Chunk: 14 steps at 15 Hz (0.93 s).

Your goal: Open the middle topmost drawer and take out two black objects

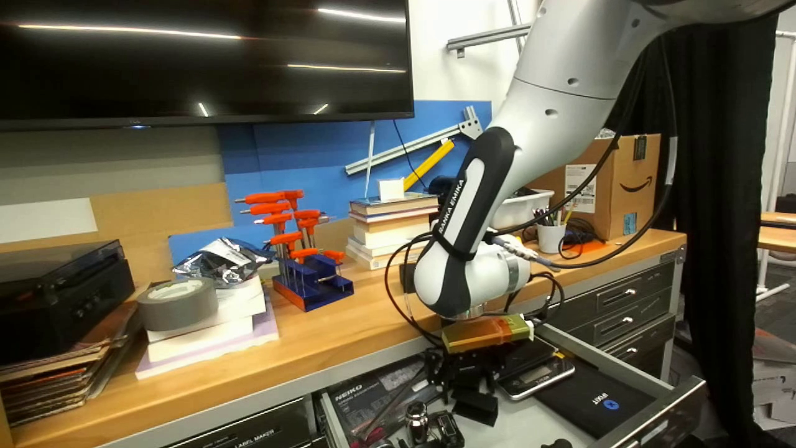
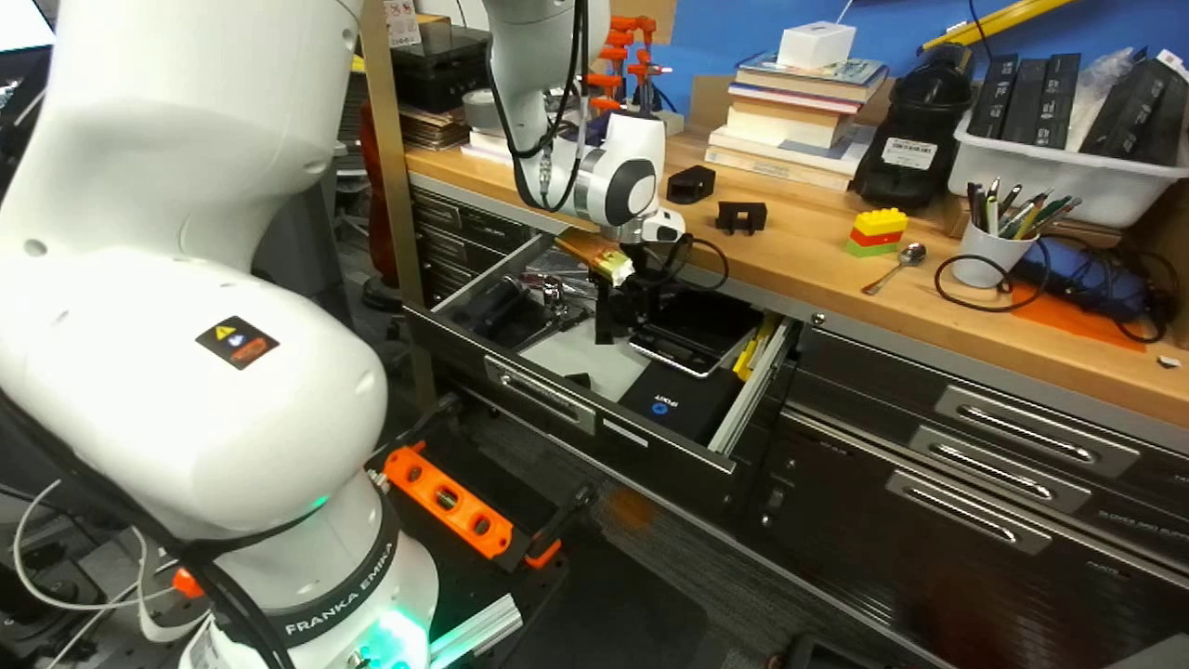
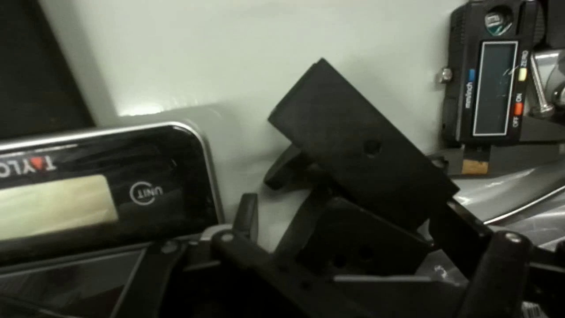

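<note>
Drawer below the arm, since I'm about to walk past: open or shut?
Open: in both exterior views the drawer juts beyond the worktop, a scale showing inside.

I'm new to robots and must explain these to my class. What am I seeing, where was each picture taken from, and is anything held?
The machine is a white robot arm with black trim, ending in a black two-fingered claw. Both exterior views come from cameras standing apart from it; the wrist view, from a camera on the arm, looks down into an open dark-fronted drawer. There, by the claw, is a blocky matte-black piece with a round hole, between a black-and-silver digital scale and a black digital caliper. The pale wooden worktop carries, among other things, a yellow, red and green toy block and a metal spoon. The claw stands open; nothing appears to be held.
</note>
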### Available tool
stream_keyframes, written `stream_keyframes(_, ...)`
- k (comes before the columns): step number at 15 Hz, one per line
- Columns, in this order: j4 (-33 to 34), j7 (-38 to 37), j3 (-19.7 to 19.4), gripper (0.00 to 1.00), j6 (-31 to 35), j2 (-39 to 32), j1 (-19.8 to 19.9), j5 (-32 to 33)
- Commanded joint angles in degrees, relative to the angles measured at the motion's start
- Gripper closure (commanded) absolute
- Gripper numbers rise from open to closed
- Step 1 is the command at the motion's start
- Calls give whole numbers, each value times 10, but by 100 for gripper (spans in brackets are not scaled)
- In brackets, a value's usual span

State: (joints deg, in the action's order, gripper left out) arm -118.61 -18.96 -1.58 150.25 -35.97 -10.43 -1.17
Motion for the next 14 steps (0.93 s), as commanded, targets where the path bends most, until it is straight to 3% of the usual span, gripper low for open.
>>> stream_keyframes(1, 4, -72, -33, 0, 28, -1, -29, 0)
stream_keyframes(3, 4, -100, -47, 0, 33, -2, -41, 3)
stream_keyframes(4, 4, -110, -51, 25, 35, -3, -45, 2)
stream_keyframes(6, 3, -129, -60, 32, 36, -4, -52, 2)
stream_keyframes(11, 2, -166, -74, 72, 33, -3, -63, 5)
stream_keyframes(14, -7, -195, -93, 74, 22, 8, -79, 19)
